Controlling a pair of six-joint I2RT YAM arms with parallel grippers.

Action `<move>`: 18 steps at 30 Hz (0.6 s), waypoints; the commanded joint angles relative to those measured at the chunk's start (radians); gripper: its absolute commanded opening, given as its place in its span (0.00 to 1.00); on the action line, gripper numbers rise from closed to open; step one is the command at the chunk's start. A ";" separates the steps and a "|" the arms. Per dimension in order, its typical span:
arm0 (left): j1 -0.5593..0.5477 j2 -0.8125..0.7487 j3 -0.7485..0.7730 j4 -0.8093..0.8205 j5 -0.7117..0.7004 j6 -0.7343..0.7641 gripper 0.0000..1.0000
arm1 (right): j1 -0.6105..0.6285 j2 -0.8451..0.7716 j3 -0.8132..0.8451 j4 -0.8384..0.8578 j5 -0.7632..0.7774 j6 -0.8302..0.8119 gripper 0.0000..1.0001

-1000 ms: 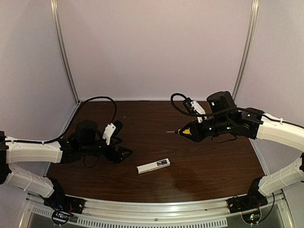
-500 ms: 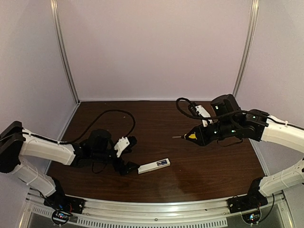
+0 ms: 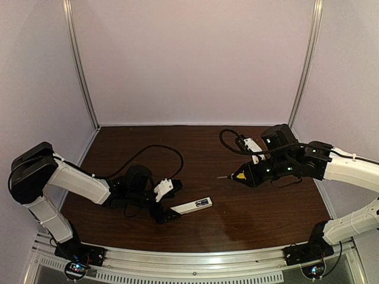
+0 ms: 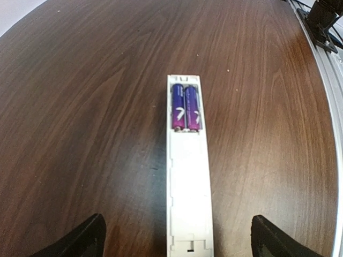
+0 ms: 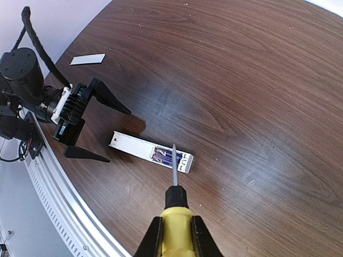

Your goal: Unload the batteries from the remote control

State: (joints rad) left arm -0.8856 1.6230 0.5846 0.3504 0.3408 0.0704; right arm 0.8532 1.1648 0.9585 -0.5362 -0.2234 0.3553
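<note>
1. Top view: the walls are pale and the table [image 3: 249, 219] is dark brown wood. The left claw [image 3: 172, 202] has slid over from the far left side. Now it is wide open, and one end of the white remote control [image 3: 191, 206] sits between its two fingers.
2. Same view: the right claw [image 3: 249, 173] is squeezed tight on the yellow screwdriver [image 3: 235, 174]. It has moved only a little. The remote lies out past the screwdriver's tip, well apart from it.
3. Left wrist view: the remote runs straight out from the middle of the claw. The black fingers [image 4: 80, 238] stand far out on each side and do not touch it. Two purple batteries [image 4: 186, 107] lie side by side in the open slot at the far end.
4. Right wrist view: the screwdriver's tip points at the batteries. A thin white cover [image 5: 87, 59] lies behind the left claw.
5. I think the left claw is ready to pinch the remote and hold it steady. Then the screwdriver can poke the batteries out. Both are still inside.
</note>
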 commanded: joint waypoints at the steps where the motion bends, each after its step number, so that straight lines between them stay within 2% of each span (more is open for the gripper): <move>1: -0.027 0.043 0.025 0.055 -0.011 0.038 0.94 | 0.001 -0.010 -0.016 0.031 0.007 0.013 0.00; 11: -0.036 0.082 -0.028 0.168 -0.060 0.054 0.88 | 0.001 0.001 -0.033 0.058 0.003 0.016 0.00; 18: -0.047 0.100 -0.132 0.400 -0.081 0.030 0.87 | 0.002 0.013 -0.051 0.091 -0.006 0.029 0.00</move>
State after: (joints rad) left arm -0.9245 1.6985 0.5030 0.5602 0.2810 0.1070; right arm 0.8532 1.1664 0.9241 -0.4877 -0.2256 0.3710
